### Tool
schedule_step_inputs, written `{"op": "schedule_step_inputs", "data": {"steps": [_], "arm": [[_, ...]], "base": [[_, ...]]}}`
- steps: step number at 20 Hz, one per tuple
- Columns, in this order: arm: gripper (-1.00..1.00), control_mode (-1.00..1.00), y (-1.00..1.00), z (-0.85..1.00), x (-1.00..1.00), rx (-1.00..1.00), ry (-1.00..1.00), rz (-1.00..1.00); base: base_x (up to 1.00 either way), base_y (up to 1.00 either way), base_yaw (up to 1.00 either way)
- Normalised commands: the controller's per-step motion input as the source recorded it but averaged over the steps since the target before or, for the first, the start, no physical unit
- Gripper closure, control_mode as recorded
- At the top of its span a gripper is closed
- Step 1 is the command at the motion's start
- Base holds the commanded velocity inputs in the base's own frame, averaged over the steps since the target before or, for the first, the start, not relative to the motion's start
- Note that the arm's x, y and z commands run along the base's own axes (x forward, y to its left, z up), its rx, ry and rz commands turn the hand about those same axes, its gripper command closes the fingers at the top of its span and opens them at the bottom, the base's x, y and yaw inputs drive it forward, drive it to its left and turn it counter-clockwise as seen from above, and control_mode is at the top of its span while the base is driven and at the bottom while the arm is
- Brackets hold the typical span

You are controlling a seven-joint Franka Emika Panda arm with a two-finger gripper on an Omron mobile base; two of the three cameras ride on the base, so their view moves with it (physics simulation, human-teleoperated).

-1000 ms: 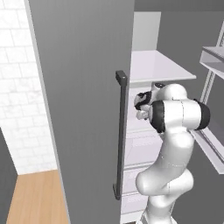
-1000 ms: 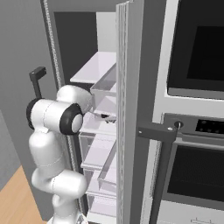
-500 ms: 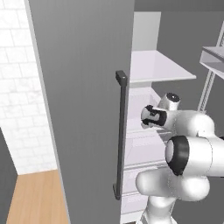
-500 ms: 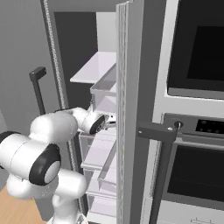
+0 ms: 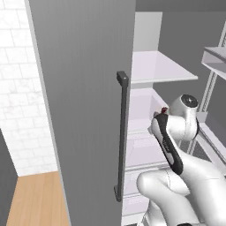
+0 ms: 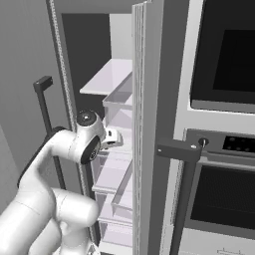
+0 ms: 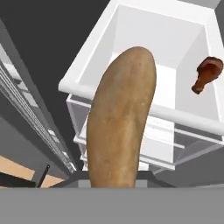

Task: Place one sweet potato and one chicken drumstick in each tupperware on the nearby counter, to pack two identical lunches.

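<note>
Tan-orange sweet potato (image 7: 122, 118), red-brown chicken drumstick (image 7: 207, 74), white drawer (image 7: 144, 94).

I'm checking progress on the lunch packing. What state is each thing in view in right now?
sweet potato: held in the shut hand, lifted clear of the drawer.
chicken drumstick: lying loose in the drawer, untouched.
fridge drawer: not pulled out, open at the top.
fridge door: swung open.
hand: shut on the sweet potato.
</note>
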Motion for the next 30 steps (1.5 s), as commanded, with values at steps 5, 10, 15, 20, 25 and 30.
{"op": "schedule_step_inputs", "data": {"steps": [5, 10, 15, 20, 25, 30], "arm": [[1.0, -1.0, 0.02, 1.0, -1.0, 0.0, 0.0, 0.0], [1.0, -1.0, 0.07, 0.87, -1.0, 0.0, 0.0, 0.0], [1.0, -1.0, 0.04, 0.33, -1.0, 0.0, 0.01, 0.0], [1.0, 1.0, 0.09, 0.04, -0.8, -0.02, 0.01, 0.0], [1.0, 1.0, 0.0, 0.0, 0.0, 0.0, 0.0, 0.0], [1.0, 1.0, 0.0, 0.0, 0.0, 0.0, 0.0, 0.0]], "base": [[0.0, 0.0, 0.0], [0.0, 0.0, 0.0], [0.0, 0.0, 0.0], [-0.2, 0.06, 0.0], [-1.0, 0.2, 0.0], [-1.0, 0.0, -0.04]]}}
